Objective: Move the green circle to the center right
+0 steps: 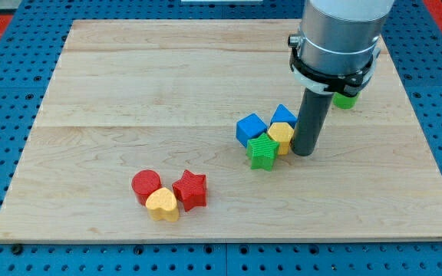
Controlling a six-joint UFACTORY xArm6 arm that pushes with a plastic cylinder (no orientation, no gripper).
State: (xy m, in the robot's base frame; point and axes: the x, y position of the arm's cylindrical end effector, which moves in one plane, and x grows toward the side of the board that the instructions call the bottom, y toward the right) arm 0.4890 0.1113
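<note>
wooden board; my tip beside yellow block

Single camera view, set in front of and above the wooden board, looking down at a slant toward 12 o'clock. The board fills most of the frame; its far edge looks shorter than its near edge, and blue pegboard borders it on all sides. The arm's grey housing is cut off by the frame at about 1 o'clock. There is no second view to overlap with
</note>
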